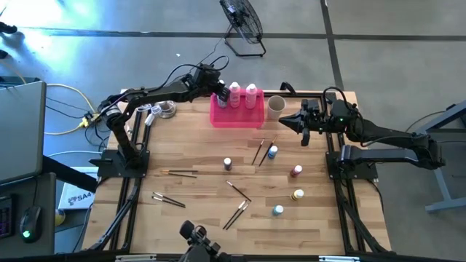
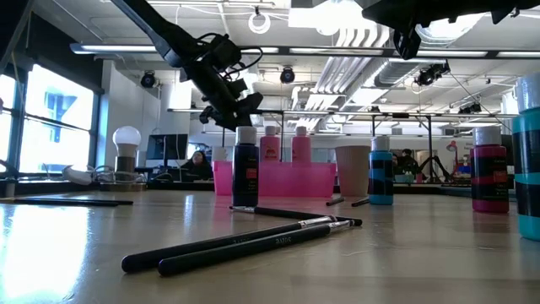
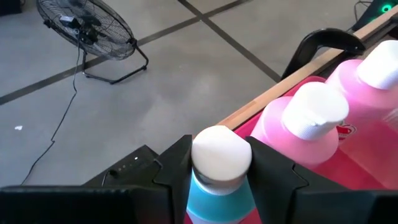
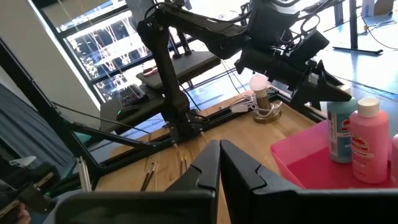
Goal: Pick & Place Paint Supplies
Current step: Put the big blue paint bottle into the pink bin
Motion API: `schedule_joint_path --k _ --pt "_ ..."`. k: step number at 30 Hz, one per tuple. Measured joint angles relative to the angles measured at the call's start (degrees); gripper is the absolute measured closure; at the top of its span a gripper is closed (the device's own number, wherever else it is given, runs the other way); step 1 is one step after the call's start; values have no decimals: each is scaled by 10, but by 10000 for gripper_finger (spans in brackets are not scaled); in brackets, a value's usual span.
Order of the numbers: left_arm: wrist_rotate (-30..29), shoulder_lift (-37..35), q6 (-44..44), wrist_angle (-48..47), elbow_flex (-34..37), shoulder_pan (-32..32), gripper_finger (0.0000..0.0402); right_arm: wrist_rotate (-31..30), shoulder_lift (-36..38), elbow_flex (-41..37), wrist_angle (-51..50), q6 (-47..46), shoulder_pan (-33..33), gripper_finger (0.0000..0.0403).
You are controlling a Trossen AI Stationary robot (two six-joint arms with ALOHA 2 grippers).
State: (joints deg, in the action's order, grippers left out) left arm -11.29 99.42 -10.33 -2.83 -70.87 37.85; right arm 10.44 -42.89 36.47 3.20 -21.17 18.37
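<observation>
My left gripper point(image 1: 220, 92) is over the far-left end of the bright pink tray point(image 1: 237, 118), shut on a teal white-capped bottle point(image 3: 219, 198) standing in it. Two pink white-capped bottles point(image 1: 235, 94) point(image 1: 251, 93) stand beside it in the tray. Tiny bottles stand upright on the table: purple point(image 1: 227, 164), blue point(image 1: 272, 152), dark red point(image 1: 295, 172), yellow point(image 1: 298, 195), teal point(image 1: 277, 210). Thin brown paintbrushes point(image 1: 184, 173) point(image 1: 239, 191) lie flat about the table's middle. My right gripper point(image 1: 285, 122) hovers shut right of the beige cup point(image 1: 276, 107), holding nothing. My left gripper holds the teal bottle at its white cap point(image 3: 221, 155) and neck, pinched between the two fingers point(image 3: 176, 171), one on either side. The fingers come from above, slanting from the table's left. The bottle stands upright with its lower part point(image 4: 339, 138) inside the pink tray.
The beige cup stands just right of the tray at the far edge. Coiled cable and a small lamp point(image 1: 166, 109) sit left of the tray. Brushes point(image 1: 167, 199) point(image 1: 236, 215) lie across the near half; bare wood shows along the table's left side.
</observation>
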Motion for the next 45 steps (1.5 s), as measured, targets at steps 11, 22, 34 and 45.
schedule_joint_path --k 11,22,34,45 --pt "7 2 -1 -4 2 0 257 0 0 0 0 0 0 398" --pt "8 2 14 -5 2 0 256 0 0 0 0 0 0 398" --pt "42 0 16 -29 0 1 254 1 0 0 0 0 0 398" --pt "56 0 15 -32 -2 0 155 2 0 0 0 0 0 398"
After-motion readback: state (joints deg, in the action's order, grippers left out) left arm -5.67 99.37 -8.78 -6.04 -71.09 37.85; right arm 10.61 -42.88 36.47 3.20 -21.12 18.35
